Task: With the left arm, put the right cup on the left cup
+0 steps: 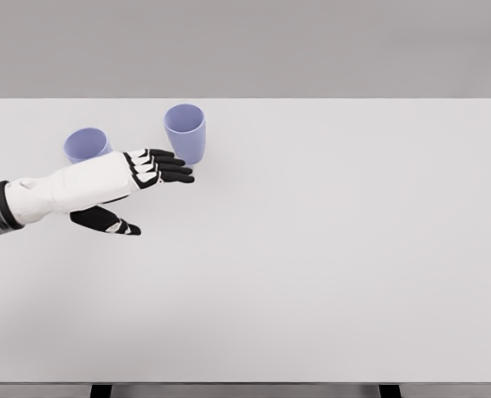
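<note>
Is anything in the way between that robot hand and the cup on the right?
Nothing visible is. The left robot hand is open, its fingertips just short of the right cup, with only bare table between. The left cup stands behind the forearm.

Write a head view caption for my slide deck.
Open left hand reaches toward the right cup, the left cup behind its forearm.

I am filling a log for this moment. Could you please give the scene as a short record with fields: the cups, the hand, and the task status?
surface: white table
right cup: purple, upright, standing alone
left cup: purple, partly hidden behind the arm
left hand: fingers spread, reaching toward the right cup, holding nothing
right arm: not in view
stacking: not yet done, cups apart
</note>
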Tool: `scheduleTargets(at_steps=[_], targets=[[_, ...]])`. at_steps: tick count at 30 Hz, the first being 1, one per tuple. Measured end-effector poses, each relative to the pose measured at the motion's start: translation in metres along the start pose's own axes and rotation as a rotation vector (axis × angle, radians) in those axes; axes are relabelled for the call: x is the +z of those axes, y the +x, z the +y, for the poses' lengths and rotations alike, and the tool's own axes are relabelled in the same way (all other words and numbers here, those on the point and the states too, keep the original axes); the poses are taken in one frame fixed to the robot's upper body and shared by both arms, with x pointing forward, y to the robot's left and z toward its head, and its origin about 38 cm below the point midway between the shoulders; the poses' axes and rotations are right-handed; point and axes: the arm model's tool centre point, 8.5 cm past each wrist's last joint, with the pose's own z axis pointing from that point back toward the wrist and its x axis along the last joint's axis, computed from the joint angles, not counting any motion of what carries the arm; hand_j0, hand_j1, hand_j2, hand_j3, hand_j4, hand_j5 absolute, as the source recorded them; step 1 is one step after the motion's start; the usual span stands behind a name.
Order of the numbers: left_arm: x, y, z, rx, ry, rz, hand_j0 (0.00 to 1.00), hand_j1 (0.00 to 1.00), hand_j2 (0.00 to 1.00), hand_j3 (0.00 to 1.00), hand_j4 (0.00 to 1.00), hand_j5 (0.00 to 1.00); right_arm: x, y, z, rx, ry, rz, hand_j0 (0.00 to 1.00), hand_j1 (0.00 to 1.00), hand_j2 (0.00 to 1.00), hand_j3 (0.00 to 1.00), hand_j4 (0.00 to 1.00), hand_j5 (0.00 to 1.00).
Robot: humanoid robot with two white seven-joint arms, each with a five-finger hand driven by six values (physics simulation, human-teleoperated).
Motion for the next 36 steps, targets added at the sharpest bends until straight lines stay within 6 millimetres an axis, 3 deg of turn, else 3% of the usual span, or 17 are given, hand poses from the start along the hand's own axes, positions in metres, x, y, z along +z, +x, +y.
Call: scheduleTargets(at_steps=[12,13,16,17,19,22,25,30,36], targets=[[-0.005,0.001,0.008,0.009,0.024,-0.013,1.0,1.0,1.0,1.0,1.0,1.0,0.0,-0.001,0.0,-0.006,0.001,0.002,1.0,1.0,1.0,1.0,1.0,1.0],[-0.006,0.001,0.015,-0.007,0.03,-0.016,1.0,1.0,1.0,1.0,1.0,1.0,0.0,-0.001,0.0,-0.007,0.001,0.001,1.0,1.0,1.0,1.0,1.0,1.0],[-0.022,0.005,0.064,-0.129,0.015,-0.053,1.0,1.0,1.0,1.0,1.0,1.0,0.0,-0.001,0.0,-0.007,0.001,0.002,1.0,1.0,1.0,1.0,1.0,1.0],[-0.024,0.003,0.066,-0.123,-0.006,-0.052,1.0,1.0,1.0,1.0,1.0,1.0,0.0,-0.001,0.0,-0.007,0.001,0.001,1.0,1.0,1.0,1.0,1.0,1.0],[-0.03,-0.013,0.053,-0.082,-0.05,-0.023,1.0,1.0,1.0,1.0,1.0,1.0,0.0,-0.001,0.0,-0.007,0.001,0.001,1.0,1.0,1.0,1.0,1.0,1.0],[-0.048,-0.041,0.06,-0.066,-0.092,0.025,1.0,1.0,1.0,1.0,1.0,1.0,0.0,-0.001,0.0,-0.007,0.001,0.001,1.0,1.0,1.0,1.0,1.0,1.0],[-0.051,-0.054,0.034,0.041,-0.135,0.06,1.0,1.0,1.0,1.0,1.0,1.0,0.0,-0.001,0.0,-0.007,0.001,0.002,1.0,1.0,1.0,1.0,1.0,1.0],[-0.058,-0.048,0.036,0.076,-0.124,0.041,1.0,1.0,1.0,1.0,1.0,1.0,0.0,-0.001,0.0,-0.007,0.001,0.002,1.0,1.0,1.0,1.0,1.0,1.0],[-0.068,-0.032,0.071,0.015,-0.081,-0.012,1.0,1.0,1.0,1.0,1.0,1.0,0.0,-0.001,0.0,-0.007,0.001,0.002,1.0,1.0,1.0,1.0,1.0,1.0]])
